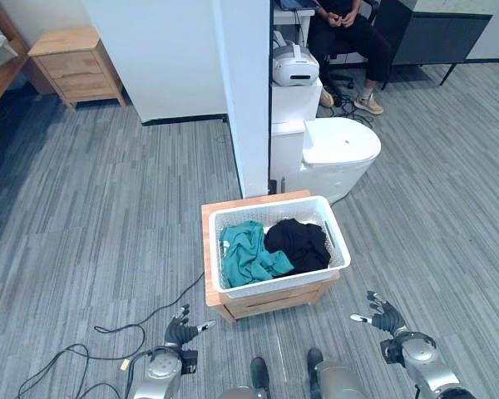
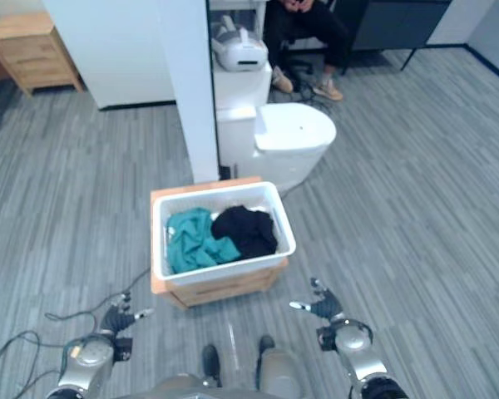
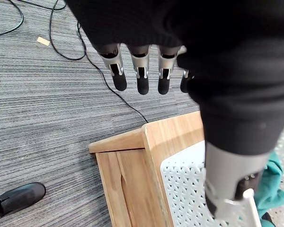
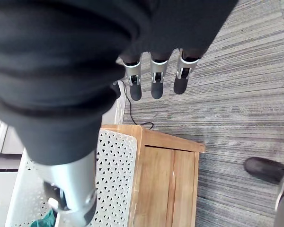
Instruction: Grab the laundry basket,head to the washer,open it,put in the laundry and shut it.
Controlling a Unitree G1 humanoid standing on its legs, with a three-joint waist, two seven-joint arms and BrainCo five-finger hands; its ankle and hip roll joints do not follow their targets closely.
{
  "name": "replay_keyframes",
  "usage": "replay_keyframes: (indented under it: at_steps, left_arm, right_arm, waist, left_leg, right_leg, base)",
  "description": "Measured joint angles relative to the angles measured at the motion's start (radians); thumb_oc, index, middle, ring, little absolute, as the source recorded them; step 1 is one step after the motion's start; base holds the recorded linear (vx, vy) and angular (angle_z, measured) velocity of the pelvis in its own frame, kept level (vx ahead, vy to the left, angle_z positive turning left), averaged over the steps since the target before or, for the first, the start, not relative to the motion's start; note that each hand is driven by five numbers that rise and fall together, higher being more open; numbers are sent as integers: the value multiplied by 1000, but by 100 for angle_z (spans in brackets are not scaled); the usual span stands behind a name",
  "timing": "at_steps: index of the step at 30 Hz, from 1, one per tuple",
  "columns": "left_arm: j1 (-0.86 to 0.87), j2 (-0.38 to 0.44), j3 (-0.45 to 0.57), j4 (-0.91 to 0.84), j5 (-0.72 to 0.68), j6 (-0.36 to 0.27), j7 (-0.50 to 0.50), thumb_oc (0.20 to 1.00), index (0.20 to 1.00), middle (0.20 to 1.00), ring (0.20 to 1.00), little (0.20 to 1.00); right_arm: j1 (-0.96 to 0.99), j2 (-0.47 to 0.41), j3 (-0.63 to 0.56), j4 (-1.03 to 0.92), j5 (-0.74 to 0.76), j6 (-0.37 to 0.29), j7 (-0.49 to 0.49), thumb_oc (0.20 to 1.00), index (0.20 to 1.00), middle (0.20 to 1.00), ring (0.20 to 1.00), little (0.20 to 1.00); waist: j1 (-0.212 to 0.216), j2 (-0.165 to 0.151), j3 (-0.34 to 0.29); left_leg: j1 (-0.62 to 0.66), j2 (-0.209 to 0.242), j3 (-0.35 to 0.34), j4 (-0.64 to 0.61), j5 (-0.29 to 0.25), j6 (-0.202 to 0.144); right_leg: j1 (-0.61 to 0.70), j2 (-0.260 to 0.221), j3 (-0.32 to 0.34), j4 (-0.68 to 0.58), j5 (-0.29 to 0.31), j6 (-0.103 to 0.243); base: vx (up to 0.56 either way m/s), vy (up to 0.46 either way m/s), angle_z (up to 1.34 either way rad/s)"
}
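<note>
Two hands low in the head views, both empty, fingers straight and spread. Left hand at about 7 o'clock from the white perforated plastic laundry basket; right hand at about 4 o'clock from it. Neither touching it, each well apart from its rim.

Basket seated on a low light-wood cabinet, at picture centre. Inside: crumpled teal garment in the robot's-left half, black garment in the right half, the two touching in the middle.

Left wrist view: dark fingertips extended over grey striped carpet, cabinet corner and basket wall beyond and below them, clear gap between. Right wrist view: same arrangement, fingertips straight, above carpet, basket wall and cabinet top edge apart from them.

At 12 o'clock from basket: white toilet beside a white partition wall. White headset on the cistern. Seated person in dark clothes farther back. Light-wood nightstand at 10 o'clock.
</note>
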Motion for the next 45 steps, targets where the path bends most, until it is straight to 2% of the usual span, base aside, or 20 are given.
replay_keyframes:
  at_steps: [4,6,7,8,10,16,18,21,24,27,31,32,33,34,35,36,42,45]
  left_arm:
    - [46,1,24,-102,3,0,2,1000,1000,1000,1000,1000]
    - [53,2,33,-130,3,-6,3,1000,1000,1000,1000,1000]
    - [47,1,35,-153,3,-8,8,1000,1000,1000,1000,1000]
    - [36,1,35,-156,4,-8,12,1000,1000,1000,1000,1000]
    - [-1,1,35,-171,7,-9,34,1000,1000,1000,1000,1000]
    - [-199,13,21,-137,93,-8,153,1000,1000,1000,1000,1000]
    - [-279,15,6,-85,93,-5,191,1000,1000,1000,1000,1000]
    - [-370,21,-29,-8,92,-6,248,1000,1000,1000,1000,1000]
    - [-559,22,-69,116,87,-7,292,1000,1000,1000,1000,1000]
    - [-683,21,-103,263,71,-6,316,1000,1000,1000,1000,1000]
    - [-729,22,-174,370,46,-10,344,1000,1000,1000,1000,1000]
    - [-758,27,-208,392,44,-20,352,1000,1000,1000,1000,1000]
    - [-763,31,-221,389,44,-18,345,1000,1000,1000,1000,1000]
    - [-768,19,-227,389,43,-18,342,812,812,812,812,812]
    - [-768,19,-227,389,43,-18,342,545,545,545,545,545]
    - [-766,31,-233,371,44,-19,347,200,200,200,200,200]
    - [-707,37,-234,241,42,-17,322,200,200,200,200,200]
    - [-580,52,-209,44,47,2,322,200,200,200,200,200]
  right_arm:
    - [11,-28,-2,-60,-36,2,-6,1000,1000,1000,1000,1000]
    - [14,-45,-4,-98,-51,-6,-9,1000,1000,1000,1000,1000]
    - [-14,-64,-4,-123,-66,-5,-19,1000,1000,1000,1000,1000]
    - [-19,-75,-5,-124,-79,-5,-20,1000,1000,1000,1000,1000]
    - [-41,-89,-5,-123,-82,-4,-26,1000,1000,1000,1000,1000]
    - [-223,-100,46,-115,-79,-1,-67,1000,1000,1000,1000,1000]
    - [-294,-98,60,-86,-79,-2,-89,1000,1000,1000,1000,1000]
    - [-439,-59,84,53,-67,-1,-152,1000,1000,1000,1000,1000]
    - [-647,-32,107,179,-32,-2,-213,1000,1000,1000,1000,1000]
    - [-769,-5,124,307,10,1,-244,1000,1000,1000,1000,1000]
    - [-815,1,166,335,66,-21,-255,1000,1000,1000,1000,1000]
    - [-858,10,197,394,82,-24,-261,1000,1000,1000,1000,1000]
    - [-869,15,200,400,86,-19,-261,827,827,827,827,827]
    - [-868,24,198,409,89,-20,-262,467,467,467,467,467]
    - [-868,24,198,409,89,-20,-262,297,297,297,297,297]
    - [-864,36,193,418,120,-38,-261,200,200,200,200,200]
    - [-755,36,189,301,149,-31,-266,200,200,200,200,200]
    - [-622,-17,176,136,146,1,-284,200,200,200,200,200]
  waist:
    - [8,6,-3]
    - [9,10,-6]
    - [17,16,-7]
    - [20,17,-7]
    - [25,21,-8]
    - [26,38,-5]
    - [25,46,0]
    - [25,47,14]
    - [24,47,95]
    - [24,43,179]
    - [19,42,205]
    - [26,43,212]
    - [26,43,212]
    - [26,41,213]
    - [26,41,213]
    - [26,40,212]
    - [27,36,211]
    - [27,30,209]
  left_leg:
    - [26,35,-37,0,-5,-47]
    - [31,49,-42,1,-1,-49]
    - [40,69,-49,1,-2,-51]
    - [44,72,-60,1,-2,-52]
    - [45,84,-70,1,5,-61]
    - [25,98,-71,1,8,-69]
    - [-13,95,-70,0,15,-80]
    - [-91,87,-65,1,38,-78]
    - [-210,72,-64,1,86,-75]
    - [-250,73,-66,1,95,-82]
    - [-276,74,-66,1,97,-79]
    - [-278,74,-65,1,97,-79]
    - [-278,74,-65,1,96,-80]
    - [-279,73,-66,1,95,-82]
    - [-279,73,-66,1,95,-82]
    - [-284,71,-67,1,95,-82]
    - [-281,67,-69,1,95,-81]
    - [-246,67,-69,1,90,-75]
  right_leg:
    - [98,32,-33,-143,145,-38]
    - [129,46,-50,-195,174,-52]
    - [189,68,-65,-286,207,-70]
    - [204,74,-69,-313,217,-75]
    - [213,84,-83,-309,224,-85]
    - [194,97,-93,-314,223,-85]
    - [156,93,-91,-309,225,-79]
    - [73,87,-81,-308,251,-67]
    - [-48,74,-76,-308,301,-68]
    - [-87,75,-77,-308,314,-69]
    - [-114,76,-77,-308,316,-72]
    - [-116,76,-76,-308,317,-74]
    - [-116,75,-77,-308,315,-71]
    - [-117,75,-77,-308,312,-73]
    - [-117,75,-77,-308,312,-73]
    - [-120,73,-77,-308,311,-77]
    - [-112,68,-83,-308,314,-81]
    - [-75,68,-83,-308,314,-81]
  base:
    - [115,-141,24]
    - [128,-154,14]
    - [34,-61,11]
    - [14,-46,16]
    - [-11,-73,13]
    - [-55,-13,3]
    - [-237,-3,1]
    - [-278,7,-9]
    - [-172,3,0]
    - [-53,-11,3]
    - [-27,-8,-2]
    - [0,0,0]
    - [0,0,0]
    - [12,-9,4]
    - [15,-3,6]
    - [22,-13,5]
    - [40,-20,5]
    - [53,-27,1]
